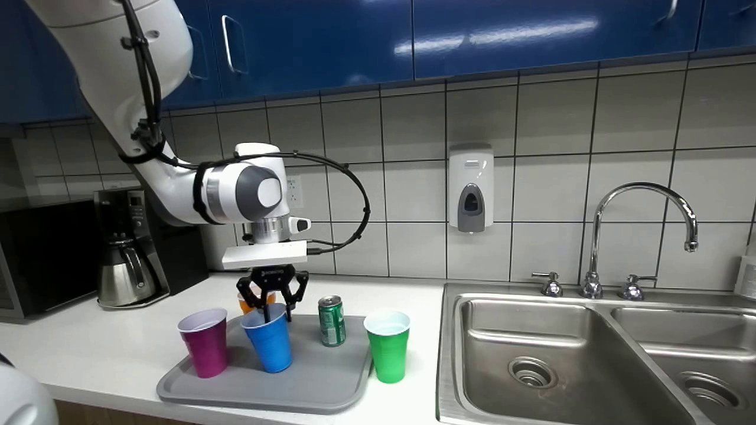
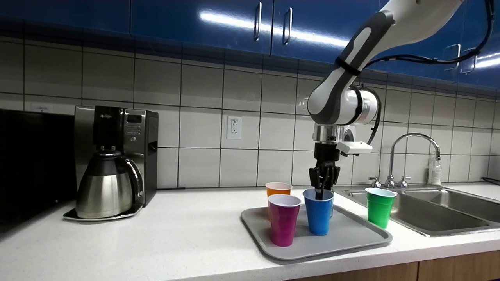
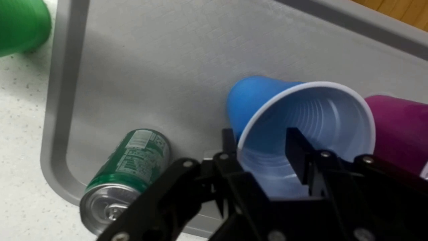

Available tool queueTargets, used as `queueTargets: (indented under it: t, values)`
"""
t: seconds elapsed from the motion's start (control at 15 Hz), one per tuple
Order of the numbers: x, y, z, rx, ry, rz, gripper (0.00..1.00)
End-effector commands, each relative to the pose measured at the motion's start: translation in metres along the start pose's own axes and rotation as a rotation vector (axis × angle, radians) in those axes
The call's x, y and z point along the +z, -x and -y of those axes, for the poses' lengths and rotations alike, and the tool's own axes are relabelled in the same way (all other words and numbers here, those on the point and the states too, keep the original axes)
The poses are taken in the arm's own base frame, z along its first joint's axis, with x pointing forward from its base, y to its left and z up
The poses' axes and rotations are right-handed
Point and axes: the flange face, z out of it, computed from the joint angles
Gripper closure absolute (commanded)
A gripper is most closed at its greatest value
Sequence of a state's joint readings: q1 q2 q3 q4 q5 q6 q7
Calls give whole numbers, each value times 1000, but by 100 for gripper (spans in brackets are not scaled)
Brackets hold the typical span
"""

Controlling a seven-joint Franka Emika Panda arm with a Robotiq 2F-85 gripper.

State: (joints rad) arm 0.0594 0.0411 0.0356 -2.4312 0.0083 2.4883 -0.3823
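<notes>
Your fingers (image 3: 297,154) are spread, one inside the blue cup (image 1: 273,344), one outside; any drift left could tip it into the purple cup (image 1: 207,347).

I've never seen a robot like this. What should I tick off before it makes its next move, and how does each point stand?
1. Fingers astride the rim of the blue cup: ok, one inside, one outside.
2. Gripper closed on that rim: not ok, a gap shows between the fingers.
3. Blue cup upright on the tray: ok.
4. Purple cup clear of the blue cup: ok, a gap shows in an exterior view.
5. Green can empty: cannot tell, its inside is hidden.
</notes>
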Motion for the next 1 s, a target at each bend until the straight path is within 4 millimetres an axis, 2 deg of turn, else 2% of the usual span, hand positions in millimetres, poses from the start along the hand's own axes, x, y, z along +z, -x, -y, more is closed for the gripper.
queueTargets:
  t: [0.0, 0.2, 0.27, 0.93]
  values:
    - [-4, -3, 5, 12, 15, -3, 24]
    - [-5, -2, 4, 17, 19, -2, 2]
    - [-6, -1, 3, 20, 20, -2, 0]
    - [-33, 6, -25, 74, 49, -45, 0]
